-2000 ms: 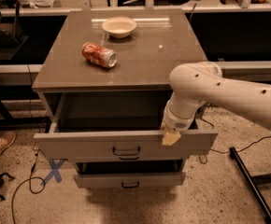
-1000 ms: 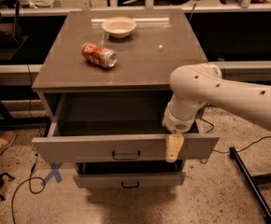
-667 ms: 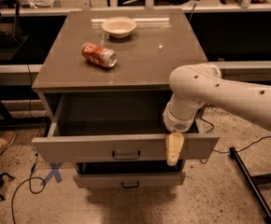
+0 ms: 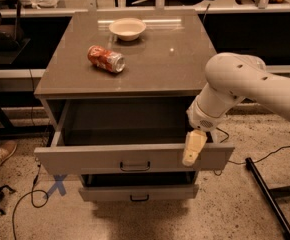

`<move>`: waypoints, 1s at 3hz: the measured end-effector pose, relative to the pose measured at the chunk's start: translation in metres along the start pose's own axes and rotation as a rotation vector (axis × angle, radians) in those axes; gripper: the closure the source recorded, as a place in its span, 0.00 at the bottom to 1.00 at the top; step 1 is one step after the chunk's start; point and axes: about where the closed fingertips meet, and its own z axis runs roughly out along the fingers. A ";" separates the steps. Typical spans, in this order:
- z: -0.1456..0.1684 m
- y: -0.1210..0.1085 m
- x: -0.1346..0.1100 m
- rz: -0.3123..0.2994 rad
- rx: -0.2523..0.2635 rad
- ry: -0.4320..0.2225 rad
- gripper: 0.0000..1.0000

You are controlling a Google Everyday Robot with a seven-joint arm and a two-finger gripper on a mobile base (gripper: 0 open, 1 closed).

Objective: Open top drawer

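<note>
The top drawer [image 4: 95, 158] of the grey cabinet stands pulled well out. Its deep grey box is open to view and looks empty, and its small black bar handle [image 4: 135, 167] sits at the middle of the front. My gripper [image 4: 190, 157] hangs from the white arm [image 4: 235, 86] at the drawer's right end. It reaches down over the top rim and lies against the front face, to the right of the handle.
A crushed red soda can [image 4: 105, 58] lies on the cabinet top [image 4: 175, 64], with a white bowl [image 4: 127, 28] behind it. A narrower drawer [image 4: 175, 192] below is slightly out. Cables and a blue cross mark lie on the floor at left, and a black stand leg [image 4: 267, 196] at right.
The top drawer came a little further out early on, then stayed still. My gripper rose a little at the drawer's front.
</note>
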 end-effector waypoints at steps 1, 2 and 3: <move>-0.022 -0.003 0.000 0.041 0.022 -0.028 0.25; -0.026 -0.011 -0.002 0.101 0.042 -0.032 0.48; -0.022 -0.021 -0.004 0.173 0.059 -0.045 0.72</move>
